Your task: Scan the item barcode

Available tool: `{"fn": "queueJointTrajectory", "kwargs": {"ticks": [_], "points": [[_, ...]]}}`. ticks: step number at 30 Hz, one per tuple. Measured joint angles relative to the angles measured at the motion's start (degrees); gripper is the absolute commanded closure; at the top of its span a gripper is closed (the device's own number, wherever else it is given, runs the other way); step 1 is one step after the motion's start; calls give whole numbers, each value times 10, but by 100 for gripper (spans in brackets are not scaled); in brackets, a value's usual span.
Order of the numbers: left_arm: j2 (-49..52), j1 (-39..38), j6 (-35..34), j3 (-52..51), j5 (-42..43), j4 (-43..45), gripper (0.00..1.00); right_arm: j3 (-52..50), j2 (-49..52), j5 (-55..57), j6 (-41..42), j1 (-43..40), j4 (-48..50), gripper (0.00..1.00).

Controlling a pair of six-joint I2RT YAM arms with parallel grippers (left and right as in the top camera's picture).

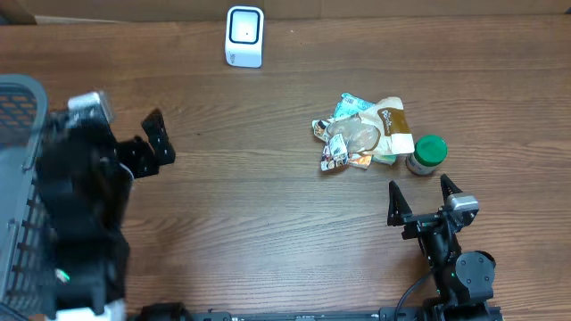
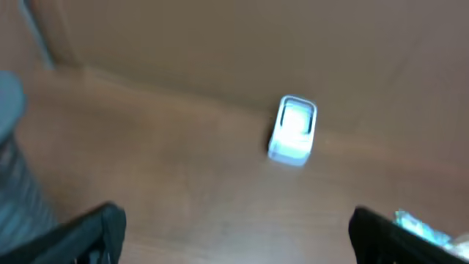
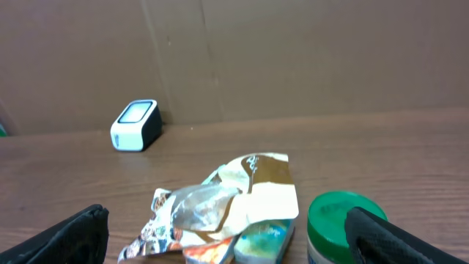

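A white barcode scanner [image 1: 244,37] stands at the far edge of the wooden table; it also shows as a blurred scanner [image 2: 293,129] in the left wrist view and as a small scanner [image 3: 136,125] in the right wrist view. A heap of snack packets [image 1: 361,134] lies right of centre, with a green-lidded jar [image 1: 427,153] beside it. The packets [image 3: 227,209] and the jar [image 3: 344,224] sit just ahead of my right gripper [image 1: 421,192], which is open and empty. My left gripper [image 1: 152,138] is open at the left, nothing between its fingers.
A grey mesh basket [image 1: 20,169] stands at the table's left edge beside the left arm. A brown cardboard wall [image 3: 293,51] runs behind the table's far edge.
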Motion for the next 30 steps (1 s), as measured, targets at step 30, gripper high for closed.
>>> {"fn": "queueJointTrajectory", "kwargs": {"ticks": [30], "points": [[-454, 0, 182, -557, 1, 236, 0, 0, -1, 0, 0, 0, 1, 0]]}}
